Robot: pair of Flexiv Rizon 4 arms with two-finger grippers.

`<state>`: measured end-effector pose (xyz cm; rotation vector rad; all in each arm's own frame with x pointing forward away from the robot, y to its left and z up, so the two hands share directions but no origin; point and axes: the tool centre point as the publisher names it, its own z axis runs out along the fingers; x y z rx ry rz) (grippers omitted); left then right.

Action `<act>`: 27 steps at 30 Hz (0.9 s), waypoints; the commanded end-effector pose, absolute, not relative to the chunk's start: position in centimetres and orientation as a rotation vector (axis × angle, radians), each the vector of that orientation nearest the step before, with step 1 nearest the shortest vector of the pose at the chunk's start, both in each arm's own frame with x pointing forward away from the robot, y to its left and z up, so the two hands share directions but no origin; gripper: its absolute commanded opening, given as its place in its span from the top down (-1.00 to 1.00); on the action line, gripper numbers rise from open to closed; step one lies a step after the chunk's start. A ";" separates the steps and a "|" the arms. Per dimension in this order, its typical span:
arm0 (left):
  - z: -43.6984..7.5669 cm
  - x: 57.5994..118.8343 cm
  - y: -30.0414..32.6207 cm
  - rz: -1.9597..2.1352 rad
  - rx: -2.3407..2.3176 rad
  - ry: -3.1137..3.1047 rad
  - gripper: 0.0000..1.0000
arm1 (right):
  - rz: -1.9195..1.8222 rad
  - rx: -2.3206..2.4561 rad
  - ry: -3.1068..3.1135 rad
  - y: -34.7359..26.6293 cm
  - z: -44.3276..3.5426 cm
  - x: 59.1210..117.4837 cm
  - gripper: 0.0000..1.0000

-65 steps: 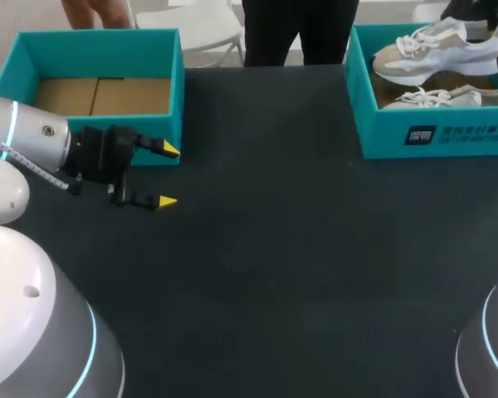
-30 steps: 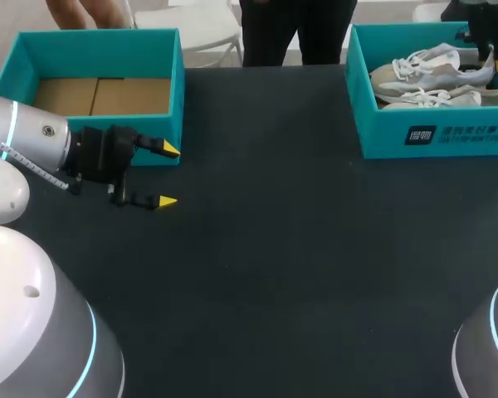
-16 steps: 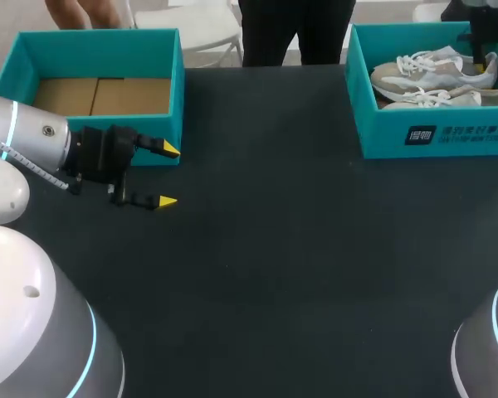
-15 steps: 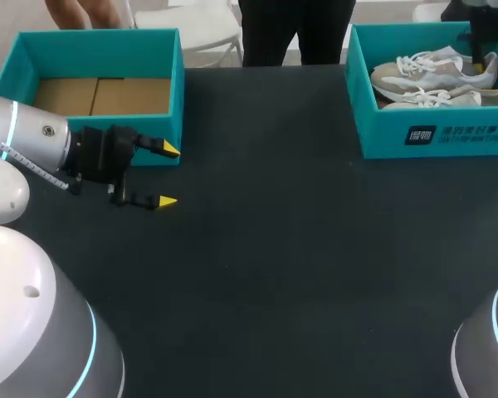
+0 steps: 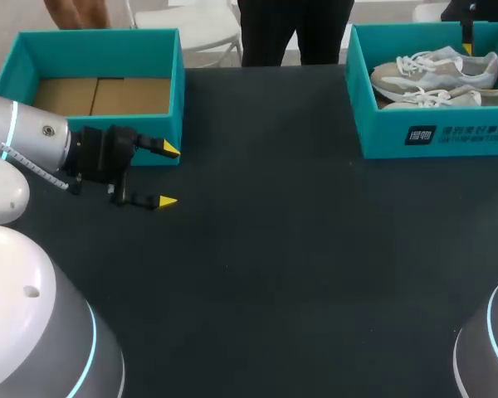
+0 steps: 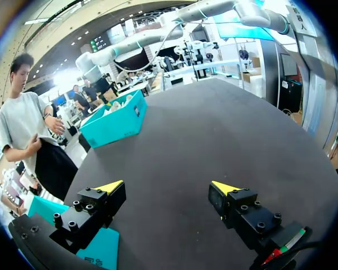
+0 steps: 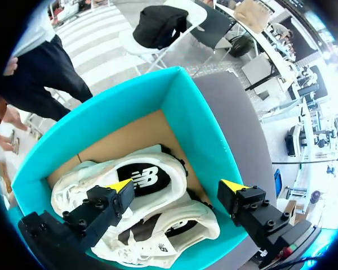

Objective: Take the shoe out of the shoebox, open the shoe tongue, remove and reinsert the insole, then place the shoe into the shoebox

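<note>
Shoebox [image 5: 456, 137] front wall: black square emblem with white characters, then a row of dark characters beside it, with a finer row beneath; strokes too small to make out.
Upper shoe [image 7: 163, 160] side: dark patch bearing a white two-letter logo, seen from the right wrist view; not read out here.
Lower shoe [image 7: 198, 216] side: same kind of dark patch with a pale logo, partly hidden by the upper shoe; a tiny dark mark near its laces, too small to tell.
Second box [image 6: 98, 252] wall, just under the left hand [image 6: 166, 186]: a few small white marks near the edge, blurred and cut off.
Tabletop: no print to be seen.
Numbers: none legible.
</note>
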<state>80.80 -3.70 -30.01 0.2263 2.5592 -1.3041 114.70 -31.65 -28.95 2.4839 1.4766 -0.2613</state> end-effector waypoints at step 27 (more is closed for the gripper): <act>-30.0 80.7 -3.7 -1.300 0.226 2.562 -1.00 | -0.086 2.519 1.424 -26.4 -21.1 105.8 -1.00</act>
